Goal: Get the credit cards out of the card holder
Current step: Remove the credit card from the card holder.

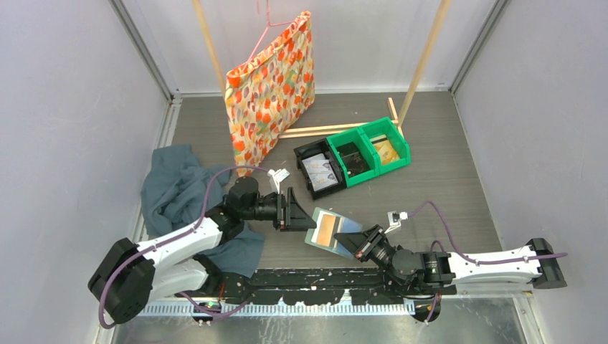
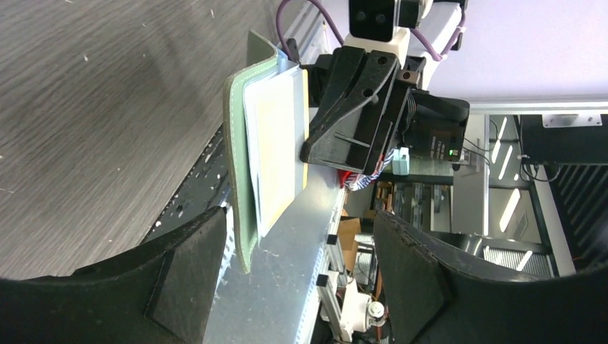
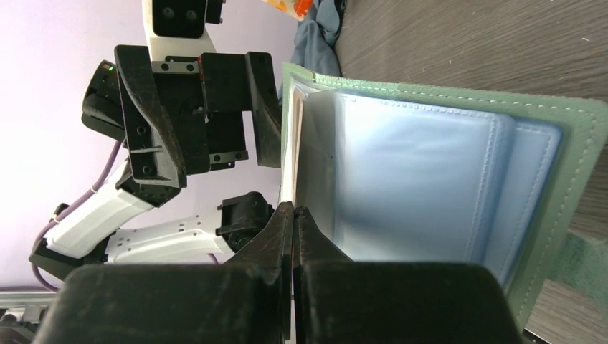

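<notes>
Crowding the right wrist view, the card holder (image 3: 430, 136) stands open, its lower edge hidden behind the right gripper (image 3: 294, 215), which is clenched on it; whether that grip takes a card or a leaf is hard to tell. That arm lies low, reaching toward 10 o'clock over the counter (image 1: 430, 165). The left gripper (image 1: 295, 210), released wide, faces the card holder from 9 o'clock.

One card holder (image 1: 331, 231); one cloth (image 1: 172, 189)
</notes>
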Action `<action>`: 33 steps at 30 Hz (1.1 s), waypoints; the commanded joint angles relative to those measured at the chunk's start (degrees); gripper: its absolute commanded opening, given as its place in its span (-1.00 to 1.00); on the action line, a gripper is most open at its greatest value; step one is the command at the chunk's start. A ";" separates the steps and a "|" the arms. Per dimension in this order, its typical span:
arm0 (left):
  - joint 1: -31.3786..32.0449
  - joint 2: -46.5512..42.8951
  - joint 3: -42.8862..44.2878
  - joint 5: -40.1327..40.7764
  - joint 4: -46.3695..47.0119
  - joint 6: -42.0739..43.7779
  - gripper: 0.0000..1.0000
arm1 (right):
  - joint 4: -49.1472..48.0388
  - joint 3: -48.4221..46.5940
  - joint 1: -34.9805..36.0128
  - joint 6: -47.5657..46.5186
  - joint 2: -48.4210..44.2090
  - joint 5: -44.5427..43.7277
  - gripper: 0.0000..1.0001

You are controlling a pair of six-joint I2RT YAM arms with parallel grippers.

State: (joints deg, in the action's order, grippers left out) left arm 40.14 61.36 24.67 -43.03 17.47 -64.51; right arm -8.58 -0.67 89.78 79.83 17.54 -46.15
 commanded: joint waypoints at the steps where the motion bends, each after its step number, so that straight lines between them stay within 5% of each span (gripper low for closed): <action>1: -0.07 1.29 -0.84 -4.29 7.33 -1.69 0.53 | -7.17 -1.09 -0.03 -2.89 1.34 -0.93 -0.98; 11: 4.63 4.33 -0.18 -4.41 10.57 -1.70 0.30 | -8.32 -1.51 -0.05 -4.03 0.86 -1.39 -0.99; 19: 4.96 5.27 0.05 -2.73 10.00 -1.14 -0.96 | -8.02 -1.94 -0.08 -3.17 2.08 -1.45 -0.99; 28: 4.95 2.58 1.52 -0.62 4.03 2.15 -0.99 | -8.00 -2.73 -0.13 -0.73 4.63 -2.10 -0.98; 33: 4.95 2.35 1.65 -0.37 3.56 2.45 -0.99 | -3.85 -4.02 -0.41 0.10 3.49 -2.57 -0.46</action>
State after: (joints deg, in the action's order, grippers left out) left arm 45.01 65.10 24.21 -44.16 20.88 -63.83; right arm -13.98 -1.69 89.69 79.07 21.87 -46.59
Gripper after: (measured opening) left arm 0.026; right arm 0.215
